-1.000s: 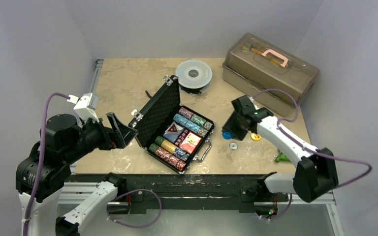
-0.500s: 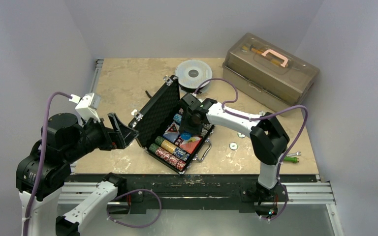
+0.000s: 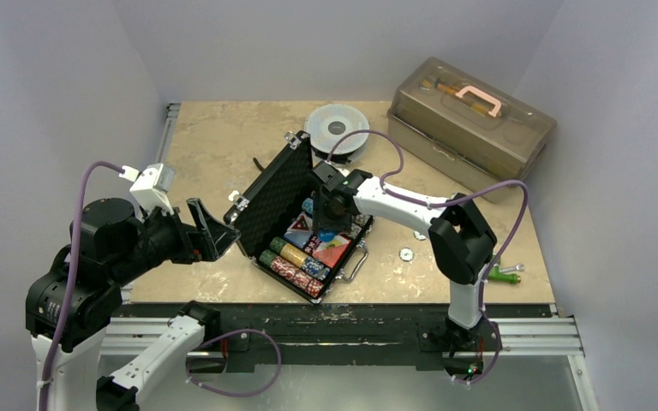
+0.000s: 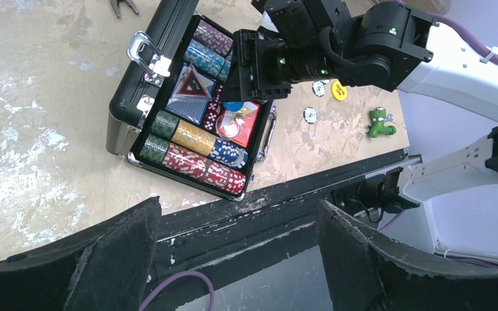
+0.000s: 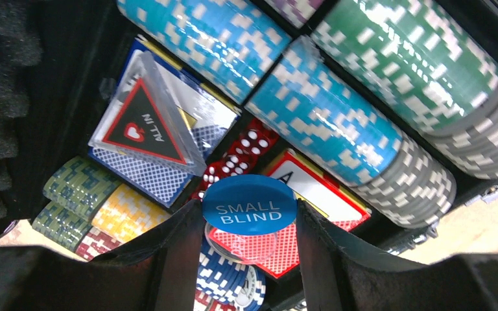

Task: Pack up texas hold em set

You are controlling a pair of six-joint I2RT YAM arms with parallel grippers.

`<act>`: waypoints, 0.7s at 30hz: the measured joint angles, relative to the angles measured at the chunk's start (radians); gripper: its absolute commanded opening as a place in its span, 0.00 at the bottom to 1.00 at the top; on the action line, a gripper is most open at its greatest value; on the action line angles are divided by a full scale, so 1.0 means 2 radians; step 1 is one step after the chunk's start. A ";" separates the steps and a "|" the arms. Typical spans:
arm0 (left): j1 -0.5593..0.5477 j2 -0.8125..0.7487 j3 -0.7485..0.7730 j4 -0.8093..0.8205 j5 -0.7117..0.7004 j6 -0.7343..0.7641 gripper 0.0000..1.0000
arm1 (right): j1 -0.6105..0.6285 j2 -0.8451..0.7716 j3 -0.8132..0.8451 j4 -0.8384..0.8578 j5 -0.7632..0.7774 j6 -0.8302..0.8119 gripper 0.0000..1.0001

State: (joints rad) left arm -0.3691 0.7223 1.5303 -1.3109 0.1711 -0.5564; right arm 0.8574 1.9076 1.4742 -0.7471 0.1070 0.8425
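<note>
The small black briefcase (image 3: 276, 199) lies open at the table's middle, its foam lid up, with rows of poker chips (image 3: 293, 261), two card decks and red dice (image 5: 238, 157) inside. My right gripper (image 3: 326, 229) hangs over the case, shut on the blue "SMALL BLIND" disc (image 5: 249, 204), just above the red card deck (image 5: 311, 194). The case also shows in the left wrist view (image 4: 120, 116). The yellow disc (image 4: 339, 89) lies on the table right of the case. My left gripper (image 3: 214, 224) is open and empty, left of the case near the table's front edge (image 4: 237, 210).
Two white chips (image 3: 406, 253) and a green piece (image 3: 499, 276) lie on the table right of the case. The brown toolbox with a pink handle (image 3: 471, 124) stands at the back right. The grey spool (image 3: 336, 130) sits behind the case's lid.
My right arm has swung left from the table beside the case to over the open case, carrying the blue disc. The left arm has not moved.
</note>
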 measured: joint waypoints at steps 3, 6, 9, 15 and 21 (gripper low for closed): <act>0.000 0.000 0.000 0.000 0.000 0.000 0.86 | 0.002 0.015 0.016 0.003 0.003 -0.016 0.24; 0.000 0.000 0.000 0.000 0.000 0.000 0.86 | 0.003 0.028 0.019 0.006 0.008 -0.030 0.24; 0.000 0.000 0.000 0.000 0.000 0.000 0.85 | 0.003 0.035 0.019 0.002 0.021 -0.041 0.23; 0.000 -0.001 0.000 0.000 0.000 0.000 0.86 | 0.005 0.031 0.009 0.002 0.039 -0.052 0.23; 0.000 -0.001 0.000 0.000 0.000 0.000 0.86 | 0.015 0.003 -0.034 0.000 0.054 -0.053 0.24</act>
State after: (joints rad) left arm -0.3691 0.7197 1.5303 -1.3102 0.1715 -0.5568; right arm 0.8883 1.9133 1.4055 -0.7464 0.2142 0.7364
